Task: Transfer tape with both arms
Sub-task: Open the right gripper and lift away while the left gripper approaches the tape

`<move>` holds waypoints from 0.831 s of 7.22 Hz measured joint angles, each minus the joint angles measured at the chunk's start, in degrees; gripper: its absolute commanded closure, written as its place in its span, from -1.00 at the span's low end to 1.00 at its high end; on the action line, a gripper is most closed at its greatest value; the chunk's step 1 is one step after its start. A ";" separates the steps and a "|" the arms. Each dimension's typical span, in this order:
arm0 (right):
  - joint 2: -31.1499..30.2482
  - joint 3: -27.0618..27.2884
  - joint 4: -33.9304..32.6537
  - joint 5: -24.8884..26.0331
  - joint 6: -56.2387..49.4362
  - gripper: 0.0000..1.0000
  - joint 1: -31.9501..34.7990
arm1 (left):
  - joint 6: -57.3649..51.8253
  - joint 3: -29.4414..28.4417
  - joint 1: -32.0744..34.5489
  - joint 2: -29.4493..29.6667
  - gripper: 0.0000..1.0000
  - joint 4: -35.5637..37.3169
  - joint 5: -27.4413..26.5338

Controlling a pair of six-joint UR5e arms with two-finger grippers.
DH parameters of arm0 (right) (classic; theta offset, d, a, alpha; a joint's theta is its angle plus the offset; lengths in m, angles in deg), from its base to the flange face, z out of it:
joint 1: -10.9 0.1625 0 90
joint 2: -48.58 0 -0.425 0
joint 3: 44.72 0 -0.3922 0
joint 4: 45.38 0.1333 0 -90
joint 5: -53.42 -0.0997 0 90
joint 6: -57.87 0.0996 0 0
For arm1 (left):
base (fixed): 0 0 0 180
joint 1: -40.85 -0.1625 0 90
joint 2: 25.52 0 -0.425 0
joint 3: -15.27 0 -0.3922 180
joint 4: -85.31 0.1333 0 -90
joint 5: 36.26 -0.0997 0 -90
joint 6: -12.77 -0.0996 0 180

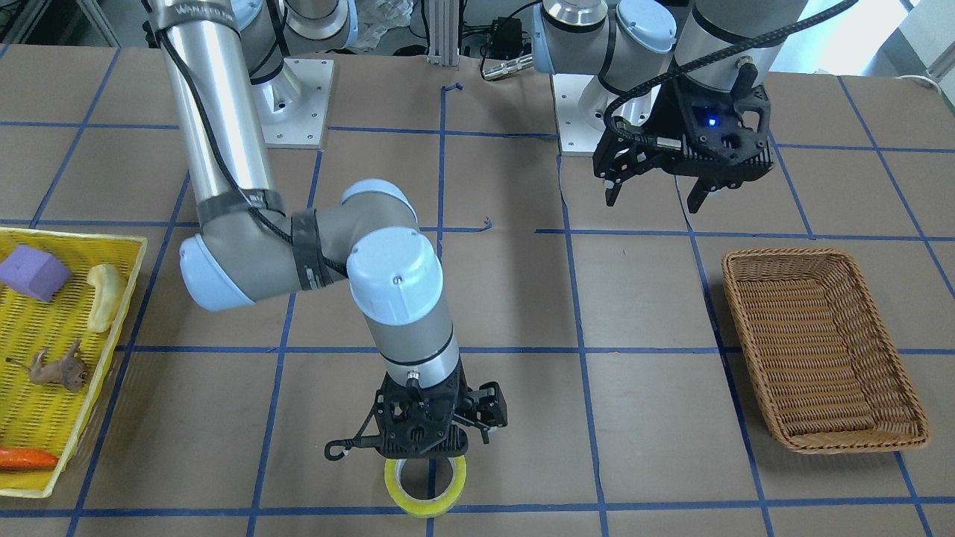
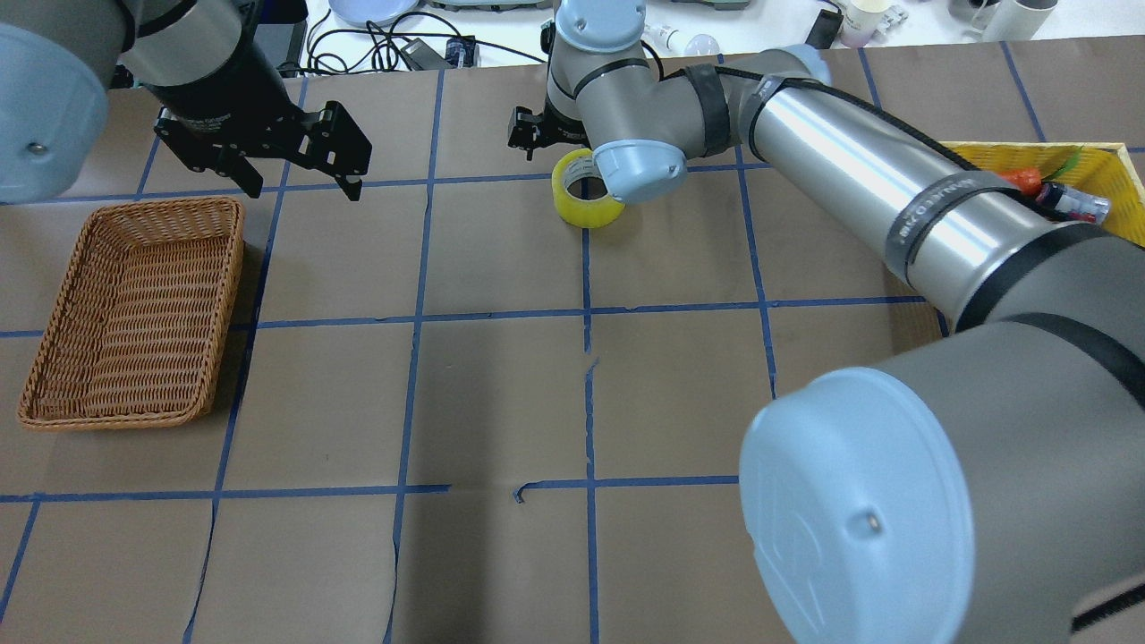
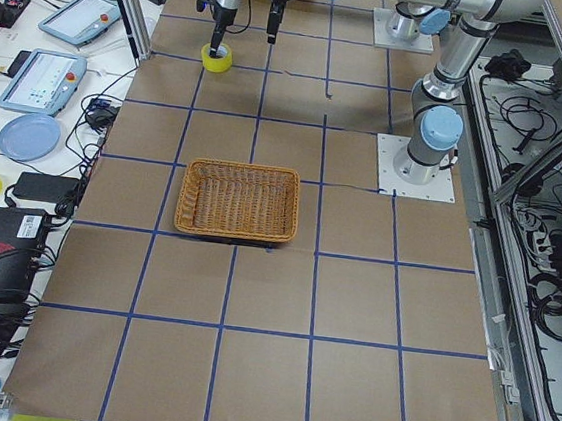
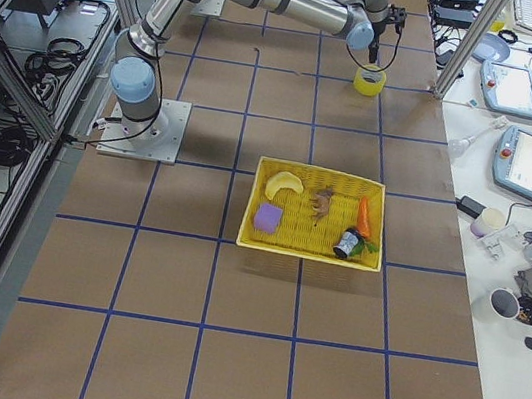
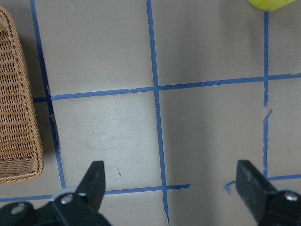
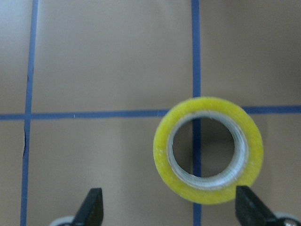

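Bare brown-paper desk surface point(image 2: 501, 394) spans the middle. A brown wicker basket point(image 2: 134, 313) blocks the left end, a yellow plastic tray point(image 1: 45, 328) the right end; the silver right arm point(image 2: 859, 179) crosses toward the far edge.

My arms: two, left arm point(image 1: 735, 30), right arm point(image 1: 224, 127)
My grippers: two, left gripper point(image 2: 304, 190), right gripper point(image 6: 169, 202)
Tape roll point(image 6: 162, 155): one
Baskets: two, wicker basket point(image 1: 821, 446), yellow basket point(image 1: 74, 237)
Things point(image 4: 268, 218) in it: five

No wording can be read: the grey band point(image 2: 939, 207) round the right arm point(image 2: 841, 170) bears white lettering, upside down and too blurred; the print on the left arm's point(image 2: 40, 98) black wrist housing point(image 2: 210, 121) is equally illegible
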State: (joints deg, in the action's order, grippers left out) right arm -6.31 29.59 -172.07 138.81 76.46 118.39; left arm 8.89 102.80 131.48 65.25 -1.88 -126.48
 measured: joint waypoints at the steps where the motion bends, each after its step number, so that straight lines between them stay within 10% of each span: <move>1: -6.30 2.74 5.73 0.52 -2.46 -1.00 -0.46 | 0.09 -0.56 0.00 0.83 -1.00 0.78 0.15; 6: -30.11 12.02 36.82 7.83 -9.66 -1.00 -4.19 | 5.15 -2.95 3.56 13.04 -1.00 13.67 1.37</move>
State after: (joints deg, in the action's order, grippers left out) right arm -36.42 41.61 -135.24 146.64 66.80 114.20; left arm 14.04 99.86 135.03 78.29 11.79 -125.11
